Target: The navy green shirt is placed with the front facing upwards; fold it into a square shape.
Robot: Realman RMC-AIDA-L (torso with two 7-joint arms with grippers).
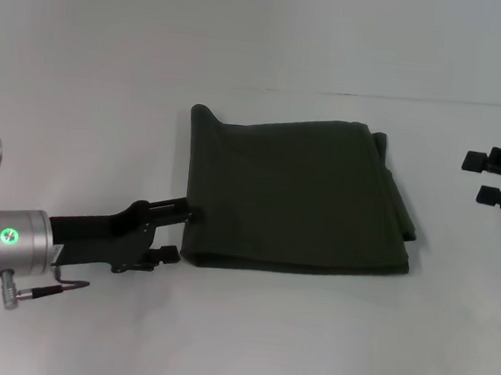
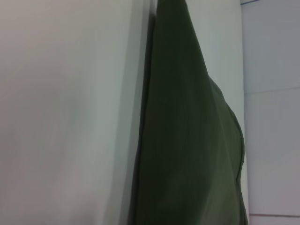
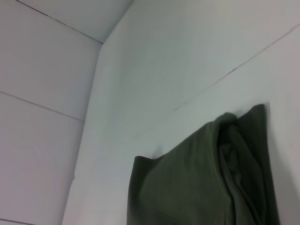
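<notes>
One shirt, folded, between two grippers

One white table (image 1: pixel 246 336) fills the head view, bare around the cloth. On it, near the middle, lies the shirt (image 1: pixel 294 196) — dark olive, folded into a rough rectangle, plain side up with no lettering showing. Its near edge and left edge are fairly straight; the right edge shows stacked layers that step out unevenly toward the near right corner. The far left corner rises in a small peak.

At the shirt's left edge sits the left gripper (image 1: pixel 177 229), its black fingers spread apart, the far finger touching the cloth's edge and the near finger just beside the near left corner. It looks as if nothing is pinched between them, though the contact point is dark and hard to read. The left wrist view shows only the shirt's folded edge close up.

Well off to the right, clear of the cloth, hangs the right gripper (image 1: pixel 497 180) — fingers parted, holding nothing.
</notes>
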